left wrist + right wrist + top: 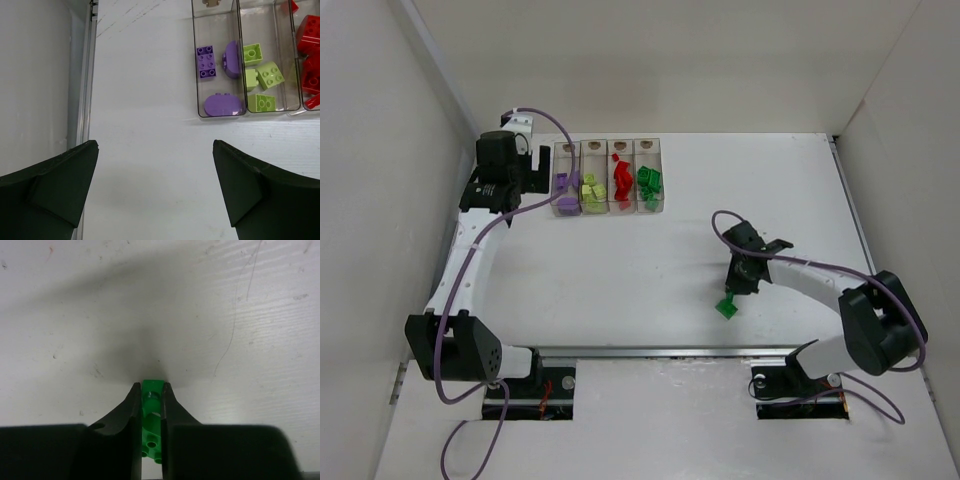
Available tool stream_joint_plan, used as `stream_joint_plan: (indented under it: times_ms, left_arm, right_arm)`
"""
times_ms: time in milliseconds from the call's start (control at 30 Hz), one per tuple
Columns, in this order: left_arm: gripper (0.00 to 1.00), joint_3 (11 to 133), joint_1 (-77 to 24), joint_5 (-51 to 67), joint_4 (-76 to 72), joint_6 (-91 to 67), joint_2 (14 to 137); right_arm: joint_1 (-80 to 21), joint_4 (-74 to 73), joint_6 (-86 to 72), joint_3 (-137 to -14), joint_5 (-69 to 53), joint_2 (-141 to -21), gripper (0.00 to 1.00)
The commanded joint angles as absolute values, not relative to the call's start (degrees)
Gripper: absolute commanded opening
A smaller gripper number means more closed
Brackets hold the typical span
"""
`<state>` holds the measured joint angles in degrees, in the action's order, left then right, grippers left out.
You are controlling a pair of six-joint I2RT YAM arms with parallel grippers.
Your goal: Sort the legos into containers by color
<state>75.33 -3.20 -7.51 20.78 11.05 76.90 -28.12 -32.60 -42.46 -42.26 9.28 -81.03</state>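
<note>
Top external view: the right end effector (744, 283) stands over the open middle-right of the surface (620, 270), its fingers pressed together on a single green brick (726, 307). The right wrist view confirms the pinch: the brick sits upright between the two fingers (131, 405), its studs facing the camera. Whether it rests on the surface or hangs just above it cannot be told.

The containers (608, 143) form a row near the far left of the surface, well apart from the held brick. From left to right they hold purple, yellow-green, red and green pieces. The green bin (652, 209) is the rightmost and so lies closest to the right arm. From the right end effector it lies away from the arm bases and to the left, with its long axis running away from the bases.

The left end effector (155, 145) is spread wide and empty, just beside the purple end of the row. It is the nearer arm to the bins, but the brick is in the right arm's grip, so the carry likely falls to the right.
</note>
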Motion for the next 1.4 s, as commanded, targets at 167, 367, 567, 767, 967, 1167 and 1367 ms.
stream_joint_plan:
  times_ms: [167,367,567,767,967,1167,1367]
  left_arm:
    - [0.98,71.47,-2.90,4.53,19.69,13.08,75.32]
    - [0.98,69.17,-2.90,7.22,19.17,14.33,75.85]
    - [0.98,68.64,-2.90,4.22,19.16,14.85,75.32]
    - [0.98,68.64,-2.90,3.16,19.16,14.85,75.32]
    - [0.98,68.64,-2.90,2.64,19.16,14.85,75.85]
    - [0.98,68.64,-2.90,3.16,19.16,14.85,76.38]
    - [0.98,69.69,-2.90,3.78,19.16,14.85,75.85]
  right_arm:
    - [-31.55,-25.06,-32.29,-55.79,12.13,-82.52,0.00]
    - [-32.26,-19.95,-21.11,-82.54,12.83,-99.35,0.00]
    - [-31.73,-21.52,-17.75,-109.56,10.29,-119.24,0.00]
    - [-31.73,-29.26,-15.64,-133.49,6.68,-135.25,0.53]
    - [-31.73,-27.17,-15.64,-129.65,11.34,-131.07,1.00]
    - [-31.73,-28.21,-14.33,-120.80,9.41,-120.78,1.00]
    - [-31.73,-40.84,-14.33,-98.65,10.63,-102.68,1.00]
